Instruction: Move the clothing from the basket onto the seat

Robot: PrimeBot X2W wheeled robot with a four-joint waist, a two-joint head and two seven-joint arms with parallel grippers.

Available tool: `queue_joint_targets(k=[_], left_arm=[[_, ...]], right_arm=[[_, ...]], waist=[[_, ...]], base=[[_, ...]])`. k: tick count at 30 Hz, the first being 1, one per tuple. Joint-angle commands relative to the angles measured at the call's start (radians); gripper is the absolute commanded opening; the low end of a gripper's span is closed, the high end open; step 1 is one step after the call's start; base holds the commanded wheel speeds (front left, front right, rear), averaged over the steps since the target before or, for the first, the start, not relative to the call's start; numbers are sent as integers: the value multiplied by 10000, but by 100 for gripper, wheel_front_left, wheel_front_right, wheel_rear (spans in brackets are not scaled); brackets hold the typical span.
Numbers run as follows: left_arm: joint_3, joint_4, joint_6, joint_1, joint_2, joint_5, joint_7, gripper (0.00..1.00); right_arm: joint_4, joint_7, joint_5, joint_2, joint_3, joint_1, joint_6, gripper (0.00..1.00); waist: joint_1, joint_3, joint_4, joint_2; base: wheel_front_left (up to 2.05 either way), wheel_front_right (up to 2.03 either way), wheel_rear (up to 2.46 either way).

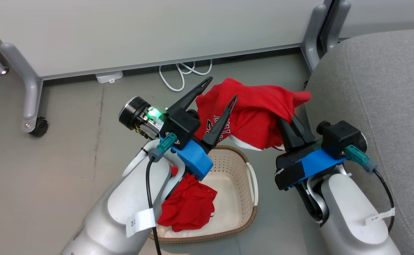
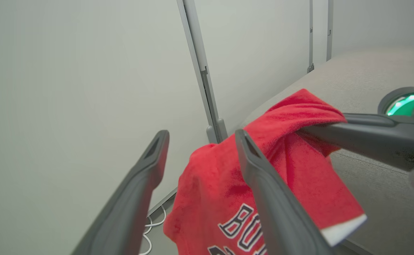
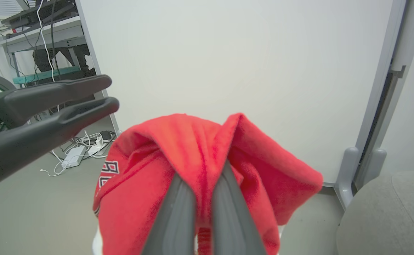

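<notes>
Above the grey floor (image 1: 68, 159), the right gripper (image 1: 291, 131) clamps a red garment (image 1: 256, 109) over the basket's (image 1: 253, 184) far edge. The left gripper (image 1: 222, 88) gapes wide beside it.

An office-like lab: wheeled partition panels (image 1: 157, 32), loose cables (image 3: 86, 141), cluttered desk (image 3: 33, 33).

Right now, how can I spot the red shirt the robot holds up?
Find the big grey seat, then the cream basket on the floor beside it. Above the basket, the right gripper pinches a red garment; unlike the other red garment lying in the basket, it hangs mid-air, lettering showing.
</notes>
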Motion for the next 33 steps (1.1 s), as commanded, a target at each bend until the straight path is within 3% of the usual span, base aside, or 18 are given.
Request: queue_joint_targets(k=[1, 11, 23, 33], left_arm=[[53, -27, -18, 105, 39, 19, -52, 100], [-113, -329, -17, 187, 161, 111, -50, 100], [-752, -612, -17, 354, 348, 124, -52, 100], [-1430, -692, -17, 146, 460, -3, -50, 100]], right_arm=[[-69, -10, -12, 5, -58, 89, 3, 0], [-733, -10, -339, 4, -838, 100, 3, 0], [-1778, -10, -546, 6, -2440, 546, 3, 0], [-2371, -10, -565, 8, -3855, 1056, 3, 0]], waist=[[0, 74, -131, 0], [0, 658, -1275, 0], [0, 1247, -2844, 0], [0, 1667, -3707, 0]], base=[[0, 0, 0], [0, 0, 0], [0, 0, 0], [0, 0, 0]])
